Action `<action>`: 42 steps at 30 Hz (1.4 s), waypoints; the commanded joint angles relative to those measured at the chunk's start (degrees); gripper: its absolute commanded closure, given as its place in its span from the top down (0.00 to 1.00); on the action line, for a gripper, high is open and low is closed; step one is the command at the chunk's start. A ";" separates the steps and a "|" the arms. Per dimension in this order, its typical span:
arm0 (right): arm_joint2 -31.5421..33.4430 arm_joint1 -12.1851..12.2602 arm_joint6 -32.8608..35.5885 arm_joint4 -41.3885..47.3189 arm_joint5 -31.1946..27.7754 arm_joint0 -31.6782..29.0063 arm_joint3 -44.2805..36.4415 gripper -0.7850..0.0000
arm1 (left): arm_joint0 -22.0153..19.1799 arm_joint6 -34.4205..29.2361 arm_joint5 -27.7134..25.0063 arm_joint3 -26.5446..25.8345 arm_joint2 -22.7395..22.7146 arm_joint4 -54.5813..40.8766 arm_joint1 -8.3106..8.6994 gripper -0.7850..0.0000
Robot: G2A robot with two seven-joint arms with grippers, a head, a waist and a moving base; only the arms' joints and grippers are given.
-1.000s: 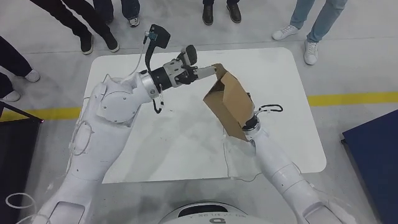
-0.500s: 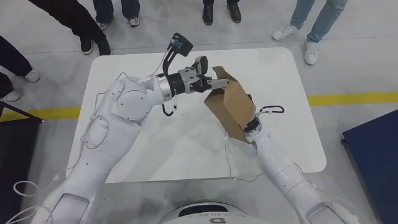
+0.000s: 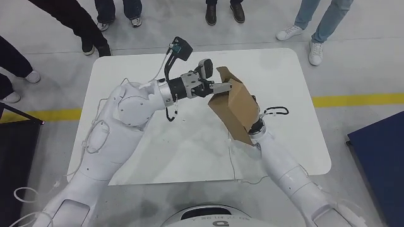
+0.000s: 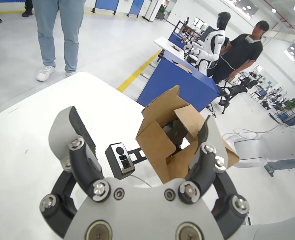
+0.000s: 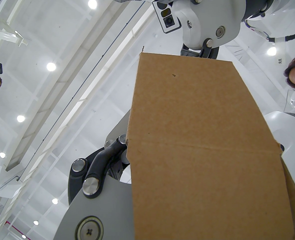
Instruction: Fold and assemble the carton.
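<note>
Left pincer (image 4: 140,117) spread wide; right pincer (image 3: 254,126) apparently clamped.

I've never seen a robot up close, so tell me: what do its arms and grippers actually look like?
The left arm and right arm wear smooth, rounded white shells, darker near the wrists. A thin black cable loops beside each wrist. The left gripper has a silver base plate, black links with shiny screws, two silver fingers faced with black ribbed pads, and a small camera box.
</note>
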 commanded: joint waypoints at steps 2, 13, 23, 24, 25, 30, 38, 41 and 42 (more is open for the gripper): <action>0.00 0.00 0.00 -0.01 0.00 0.00 0.01 0.00 | -0.02 -0.05 0.04 0.02 0.02 0.06 0.00 1.00; 1.24 -0.02 -3.52 1.27 1.49 -1.82 -2.29 0.00 | 7.10 5.53 -0.57 -0.49 -6.57 -15.81 0.70 1.00; 2.27 -0.02 -4.12 1.72 2.08 -2.55 -3.01 0.00 | 8.14 1.87 1.40 -1.10 -7.46 -29.23 0.75 1.00; 2.27 -0.02 -4.12 1.72 2.08 -2.55 -3.01 0.00 | 8.42 2.44 1.79 -1.14 -7.33 -30.75 0.67 1.00; 2.27 -0.02 -4.12 1.72 2.08 -2.55 -3.01 0.00 | 9.32 3.81 4.65 -1.06 -6.67 -37.16 0.37 1.00; 2.80 0.08 -5.52 -1.61 -0.81 -2.85 -3.69 0.00 | 9.75 0.45 19.99 -0.33 -7.82 -63.23 -0.03 1.00; 4.35 1.36 0.96 -19.94 -8.20 -2.41 -0.92 0.00 | 10.76 -1.35 49.70 -3.53 -13.18 -75.83 1.44 1.00; 5.69 1.74 2.25 -24.50 -13.03 -1.84 -0.37 0.00 | 10.92 -2.74 57.57 -5.08 -14.57 -76.05 2.12 1.00; 6.01 1.82 2.47 -25.20 -13.92 -1.75 -0.30 0.00 | 11.09 -2.99 58.94 -5.40 -14.81 -76.42 2.25 1.00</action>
